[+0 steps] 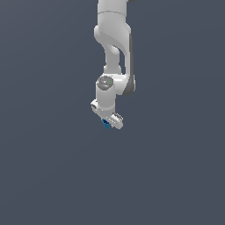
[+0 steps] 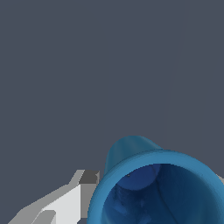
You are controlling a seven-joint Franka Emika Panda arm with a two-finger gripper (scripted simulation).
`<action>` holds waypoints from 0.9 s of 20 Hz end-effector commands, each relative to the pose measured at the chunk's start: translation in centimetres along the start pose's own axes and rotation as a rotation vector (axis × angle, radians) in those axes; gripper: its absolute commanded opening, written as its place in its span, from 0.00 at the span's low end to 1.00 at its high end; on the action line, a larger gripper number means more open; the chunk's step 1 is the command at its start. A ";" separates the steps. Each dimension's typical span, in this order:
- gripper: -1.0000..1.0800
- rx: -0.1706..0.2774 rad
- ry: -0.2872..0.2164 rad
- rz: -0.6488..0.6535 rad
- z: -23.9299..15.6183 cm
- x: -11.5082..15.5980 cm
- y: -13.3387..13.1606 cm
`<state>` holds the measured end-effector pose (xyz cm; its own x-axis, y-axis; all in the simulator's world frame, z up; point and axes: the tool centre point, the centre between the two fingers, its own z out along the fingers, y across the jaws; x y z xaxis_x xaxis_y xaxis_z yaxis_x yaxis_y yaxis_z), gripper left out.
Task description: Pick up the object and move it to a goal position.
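wrist view: blue cylinder (image 2: pixel 157 188) held close, open mouth facing the camera.
clamped between the gripper (image 1: pixel 107 122) fingers, hanging just under the white hand, long axis running toward the wrist; goal position not visible.

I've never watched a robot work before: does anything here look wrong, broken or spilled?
Nothing stands out. The gripper holds a small blue tube at its tip; in the wrist view the tube looks hollow, whole and unspilled.
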<state>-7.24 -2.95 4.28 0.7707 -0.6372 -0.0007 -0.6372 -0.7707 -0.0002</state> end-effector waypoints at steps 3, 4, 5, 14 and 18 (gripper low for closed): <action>0.00 0.001 0.001 0.000 -1.2 0.4 0.2; 0.00 0.001 0.001 0.000 -1.6 0.5 0.3; 0.00 0.001 0.001 0.000 -2.1 0.6 0.4; 0.00 0.001 0.001 0.001 -8.7 2.5 1.9; 0.00 0.001 0.001 0.002 -12.8 3.6 2.7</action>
<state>-6.32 -6.82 15.47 0.7697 -0.6384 -0.0008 -0.6384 -0.7697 -0.0002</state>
